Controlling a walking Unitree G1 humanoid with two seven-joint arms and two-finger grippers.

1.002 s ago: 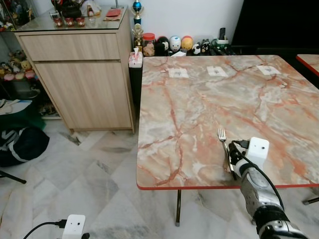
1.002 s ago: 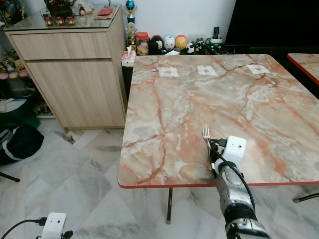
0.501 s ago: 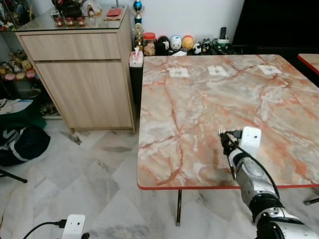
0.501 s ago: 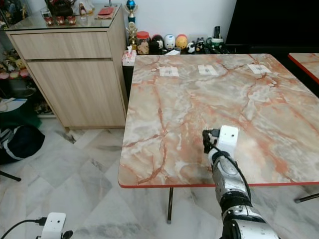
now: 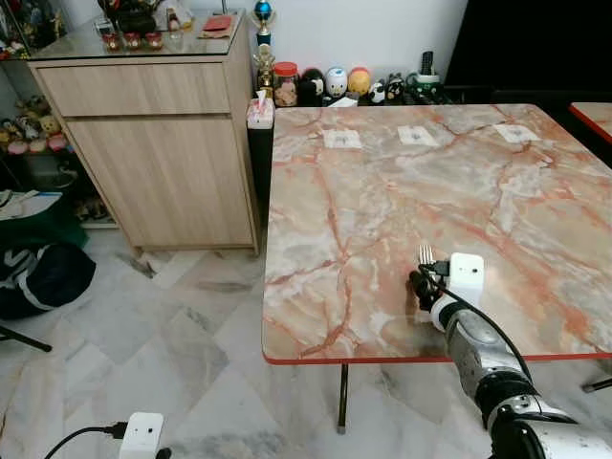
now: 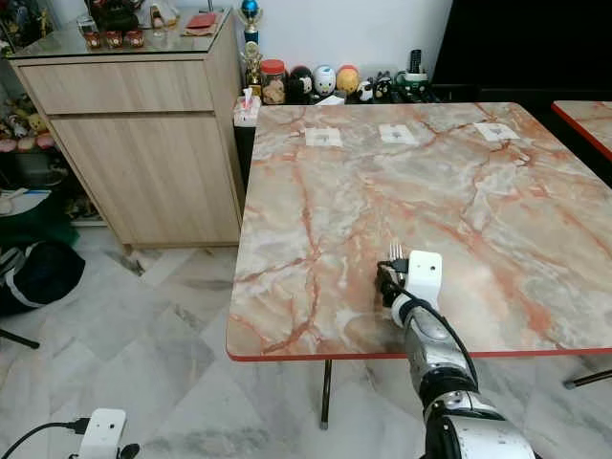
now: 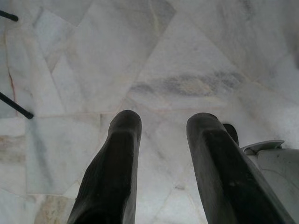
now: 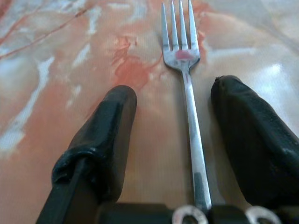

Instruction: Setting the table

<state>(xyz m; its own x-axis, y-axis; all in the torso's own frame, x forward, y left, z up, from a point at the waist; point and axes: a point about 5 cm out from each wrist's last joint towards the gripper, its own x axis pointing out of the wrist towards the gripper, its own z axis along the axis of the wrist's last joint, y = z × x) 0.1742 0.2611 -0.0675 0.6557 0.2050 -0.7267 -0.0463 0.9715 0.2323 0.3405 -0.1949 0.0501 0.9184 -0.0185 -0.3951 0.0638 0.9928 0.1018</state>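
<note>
Since the earlier frame: right arm has shifted slightly left; it was already reaching over the near edge, above the fork.
Worktop (image 5: pixel 382 201): large marble-patterned slab with a red rim; three small paper squares lie along its far side, well apart from the work.
Right arm: reaches in over the near edge, forearm pointing away from the robot toward the fork.
Right pincer (image 8: pixel 187 112): spread wide and gripping nothing; one finger lies on each side of the fork's shaft, both low at the surface.
Left pincer (image 7: pixel 163 140): hangs idle over the marble floor, fingers parted, holding nothing.
Fork (image 8: pixel 187 93): lies flat on the worktop near its front edge, tines pointing away from the robot.
Key relation: fork's long axis runs parallel to the right fingers and sits between them, somewhat nearer one finger than the other; the handle end runs under the wrist.
Judgement: closing would pinch the thin shaft across its width, so the right arm is plainly the one to take it.
</note>
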